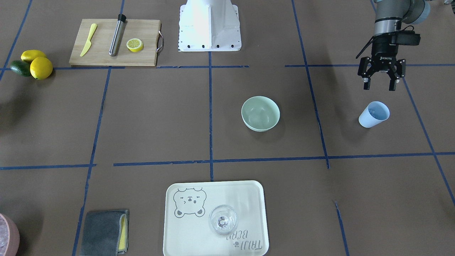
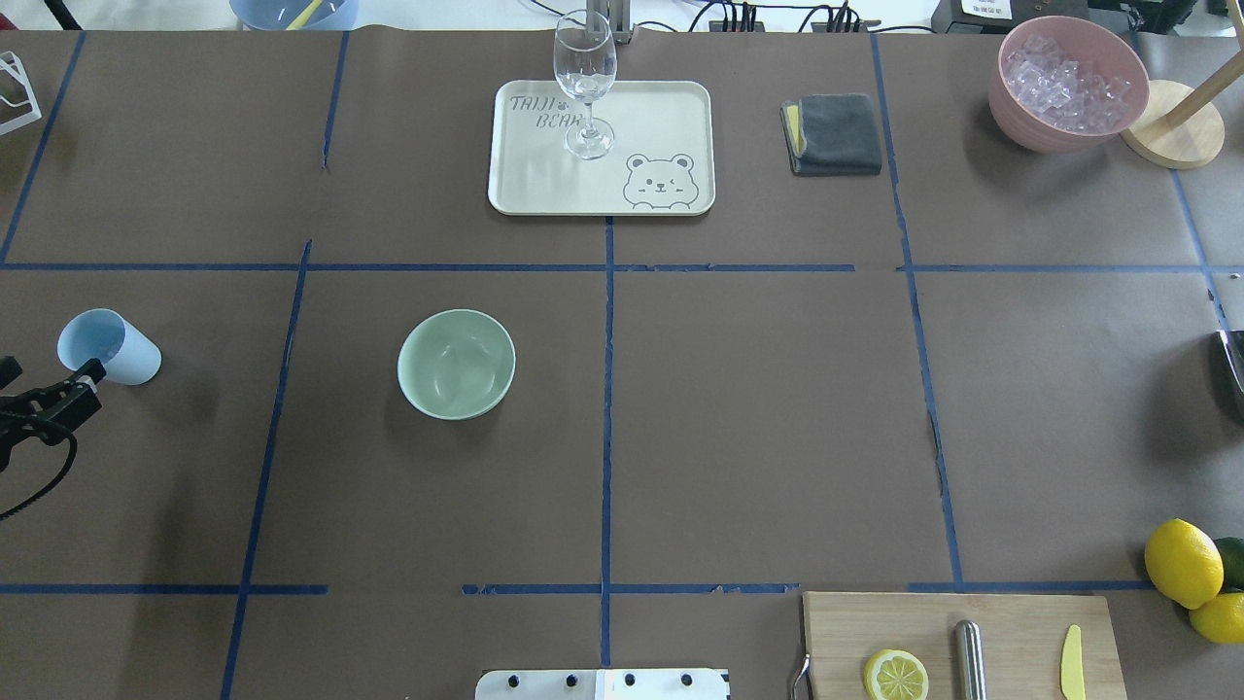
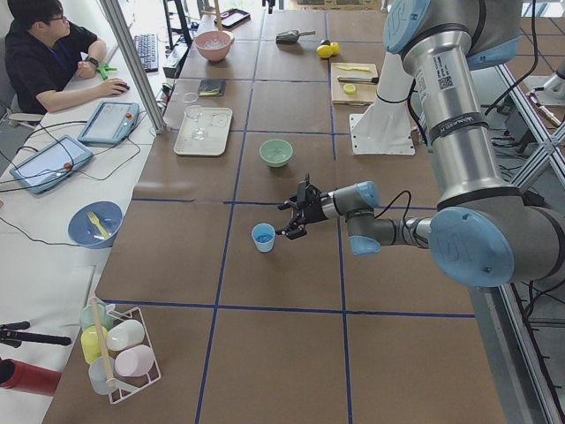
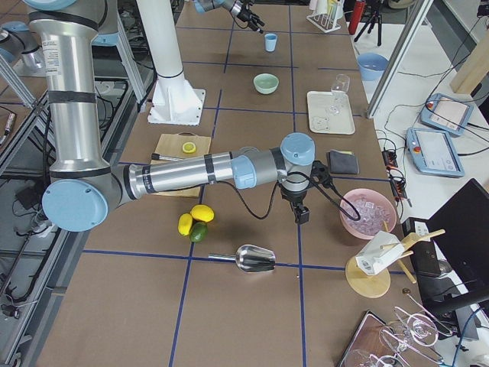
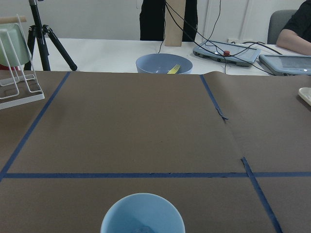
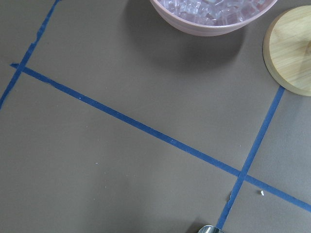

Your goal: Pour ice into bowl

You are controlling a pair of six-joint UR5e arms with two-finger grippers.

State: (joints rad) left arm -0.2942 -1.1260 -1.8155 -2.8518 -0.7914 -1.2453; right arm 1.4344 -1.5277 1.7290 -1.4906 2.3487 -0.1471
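Left gripper (image 1: 379, 86) hung open and empty, jaws spread wide, above the brown table (image 1: 160, 124) and just on the robot's side of the light blue cup (image 1: 368, 121); it did not touch the cup. Far along the table the right gripper (image 4: 301, 216) pointed down near the pink container (image 2: 1020, 117), and whether its jaws stood apart or together could not be told. A metal scoop (image 4: 256, 258) lay on the table near that arm.

On the operators' side sat a cream tray (image 1: 249, 192) printed with a bear, and on it an upright clear stemmed glass (image 1: 223, 219). Close to the robot's base lay a wooden cutting board (image 1: 147, 35) bearing a yellow knife (image 1: 89, 40), a steel rod with a black cap (image 1: 117, 35) and a lemon half (image 1: 135, 44). The pink container was heaped with pale cubes.

Near the middle of the table, on the left arm's side, stood the bowl (image 1: 261, 128), mint green and upright, well apart from the cup. The cup stood upright too, mouth up. A folded grey cloth (image 1: 101, 233) lay beside the tray, apart from it. Two lemons (image 1: 41, 67) and a lime (image 1: 20, 67) clustered together, touching, beside the board.

Smallest of all was the ice (image 1: 258, 115): faint glassy shapes at the bottom of the cup, hard to make out singly
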